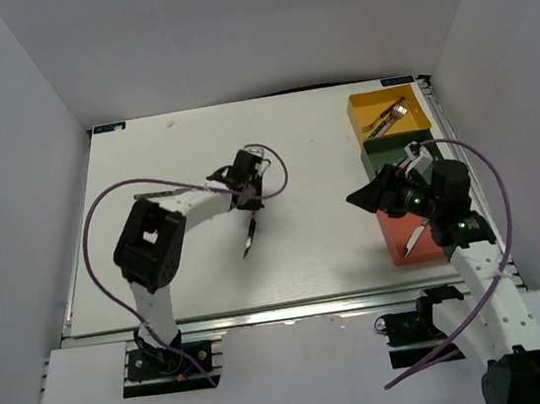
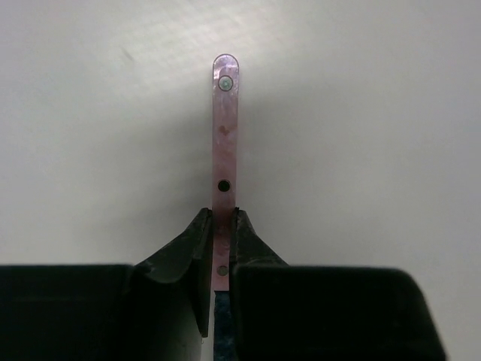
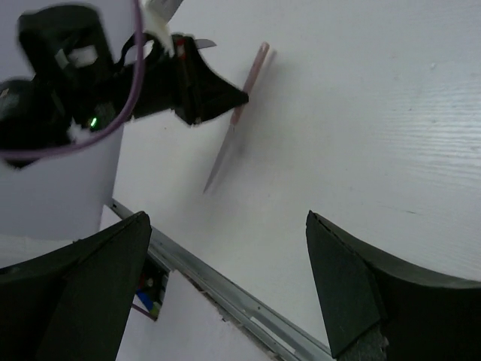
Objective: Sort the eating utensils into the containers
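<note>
A knife with a pink handle (image 2: 225, 128) and a silver blade (image 1: 248, 241) is held just above mid-table. My left gripper (image 2: 220, 214) is shut on the lower part of the handle, both jaws pressed against its sides. The right wrist view shows that knife (image 3: 224, 149) in the left gripper's (image 3: 239, 100) tips. My right gripper (image 3: 227, 218) is open and holds nothing; it hovers beside the containers (image 1: 361, 196). The yellow bin (image 1: 416, 103) holds forks (image 1: 386, 119). The right arm partly hides the dark green bin (image 1: 381, 151). A knife (image 1: 416, 237) lies in the red-orange bin (image 1: 395, 245).
The bins stand in a column along the table's right edge. A metal rail (image 1: 294, 310) runs along the near edge. White walls close in the table on three sides. A purple cable (image 1: 275, 166) loops over the left gripper.
</note>
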You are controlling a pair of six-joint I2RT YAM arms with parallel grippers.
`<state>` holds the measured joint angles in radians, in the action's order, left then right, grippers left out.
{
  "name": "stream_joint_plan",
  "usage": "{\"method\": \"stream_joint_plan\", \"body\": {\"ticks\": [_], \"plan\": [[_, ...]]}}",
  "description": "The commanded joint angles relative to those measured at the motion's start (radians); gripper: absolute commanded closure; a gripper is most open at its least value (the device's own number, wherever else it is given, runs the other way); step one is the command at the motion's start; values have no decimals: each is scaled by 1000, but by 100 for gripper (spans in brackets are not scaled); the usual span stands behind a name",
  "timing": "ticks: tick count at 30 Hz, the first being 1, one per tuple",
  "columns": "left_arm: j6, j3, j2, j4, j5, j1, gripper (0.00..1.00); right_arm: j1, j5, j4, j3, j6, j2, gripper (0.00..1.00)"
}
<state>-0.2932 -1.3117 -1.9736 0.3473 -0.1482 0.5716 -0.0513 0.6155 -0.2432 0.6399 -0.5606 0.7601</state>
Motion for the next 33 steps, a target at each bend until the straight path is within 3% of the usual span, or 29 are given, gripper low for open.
{"method": "stream_joint_plan", "body": {"ticks": [1, 2, 7, 11, 21, 24, 26, 28, 30, 31, 33], "plan": [[-157, 139, 284, -118, 15, 106, 100, -62, -46, 287, -74, -222, 19, 12], [-184, 222, 335, -167, 39, 141, 100, -117, -107, 276, -72, -243, 27, 16], [-313, 345, 514, -340, 241, 189, 100, -268, -356, 358, -100, -372, 90, 20], [-330, 396, 559, -465, 352, 237, 100, -355, -410, 420, -71, -397, 165, 24], [-374, 424, 607, -522, 403, 248, 100, -484, -500, 479, 4, -384, 315, 29], [-388, 425, 611, -541, 424, 254, 100, -493, -508, 496, 15, -375, 347, 57], [-389, 425, 614, -541, 427, 258, 83, -493, -514, 493, 23, -355, 360, 100], [-383, 431, 630, -541, 424, 261, 55, -493, -539, 484, 30, -340, 357, 100], [-376, 433, 648, -506, 397, 260, 12, -487, -571, 449, 36, -328, 337, 100], [-365, 427, 674, -473, 324, 260, 2, -480, -589, 418, 47, -318, 328, 100], [-344, 370, 699, -299, 206, 258, 2, -434, -667, 293, 55, -298, 289, 100]]}}
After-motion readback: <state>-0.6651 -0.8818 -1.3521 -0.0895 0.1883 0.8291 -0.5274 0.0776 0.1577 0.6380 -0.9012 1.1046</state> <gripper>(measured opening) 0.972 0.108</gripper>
